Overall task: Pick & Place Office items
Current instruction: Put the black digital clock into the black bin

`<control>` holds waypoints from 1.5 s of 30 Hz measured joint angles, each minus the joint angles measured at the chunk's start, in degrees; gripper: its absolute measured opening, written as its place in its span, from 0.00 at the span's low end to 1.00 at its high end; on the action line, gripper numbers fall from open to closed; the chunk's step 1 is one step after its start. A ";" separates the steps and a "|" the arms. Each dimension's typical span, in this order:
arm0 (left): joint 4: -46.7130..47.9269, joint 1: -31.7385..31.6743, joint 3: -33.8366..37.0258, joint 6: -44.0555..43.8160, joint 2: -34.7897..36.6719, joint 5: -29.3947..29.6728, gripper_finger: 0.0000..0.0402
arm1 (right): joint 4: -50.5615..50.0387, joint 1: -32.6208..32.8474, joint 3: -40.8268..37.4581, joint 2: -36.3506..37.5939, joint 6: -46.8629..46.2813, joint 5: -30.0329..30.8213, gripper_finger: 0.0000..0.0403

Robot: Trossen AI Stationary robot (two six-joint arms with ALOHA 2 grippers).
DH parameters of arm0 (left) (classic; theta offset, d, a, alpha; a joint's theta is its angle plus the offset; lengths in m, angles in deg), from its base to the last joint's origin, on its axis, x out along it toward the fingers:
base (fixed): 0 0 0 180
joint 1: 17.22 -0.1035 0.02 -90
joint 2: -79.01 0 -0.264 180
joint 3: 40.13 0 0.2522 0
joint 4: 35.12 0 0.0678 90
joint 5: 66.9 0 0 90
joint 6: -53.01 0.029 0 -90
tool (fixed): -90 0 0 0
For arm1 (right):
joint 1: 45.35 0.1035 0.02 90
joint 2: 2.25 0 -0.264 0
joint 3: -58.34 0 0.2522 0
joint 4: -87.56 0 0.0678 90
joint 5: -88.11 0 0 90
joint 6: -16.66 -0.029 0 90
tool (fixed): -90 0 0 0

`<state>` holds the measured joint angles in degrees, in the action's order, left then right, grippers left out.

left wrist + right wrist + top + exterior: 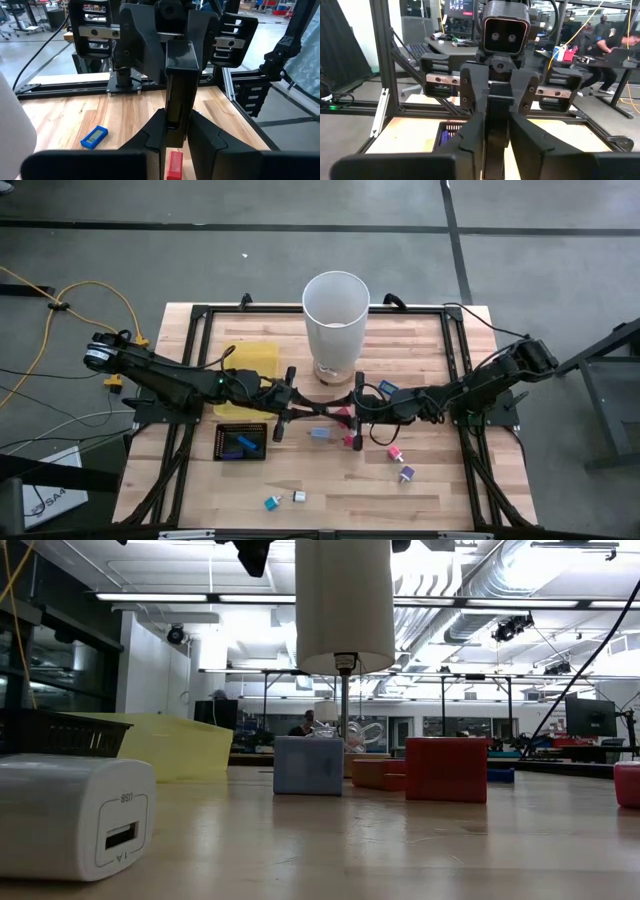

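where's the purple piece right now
In the high view the purple piece lies on the table's right half, toward the near edge, just below the pink piece, clear of both grippers.

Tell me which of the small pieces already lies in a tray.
The dark blue piece and one more beside it: they lie inside the black mesh tray. Others in the high view, such as the teal and purple ones, lie on bare wood.

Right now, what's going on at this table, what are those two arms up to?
Both arms meet mid-table in front of the tall white bin. The left gripper and right gripper face each other, and both appear closed on the same dark flat piece, like a handover. Other small items lie loose on the wood, including a pink piece and a purple piece.
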<state>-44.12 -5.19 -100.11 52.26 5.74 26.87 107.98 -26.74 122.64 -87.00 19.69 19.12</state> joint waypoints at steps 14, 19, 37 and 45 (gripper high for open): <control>2.43 0.00 0.00 -1.77 0.00 0.02 0.12 | -5.23 0.82 0.01 0.46 -0.20 -0.14 0.35; 4.75 0.30 0.00 -3.26 -0.02 0.02 0.12 | -10.55 2.05 0.01 0.50 -0.42 0.04 0.36; 13.86 2.84 0.00 -8.48 -0.02 -2.95 0.12 | -24.50 3.54 -0.01 0.50 -10.78 -0.42 0.35; 20.67 2.84 0.00 -11.60 0.96 -2.90 0.12 | -24.48 3.54 -0.01 0.50 -10.78 -3.55 0.35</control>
<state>-23.45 -2.35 -100.11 40.65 6.70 23.98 83.50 -23.20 122.63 -86.49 8.91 15.57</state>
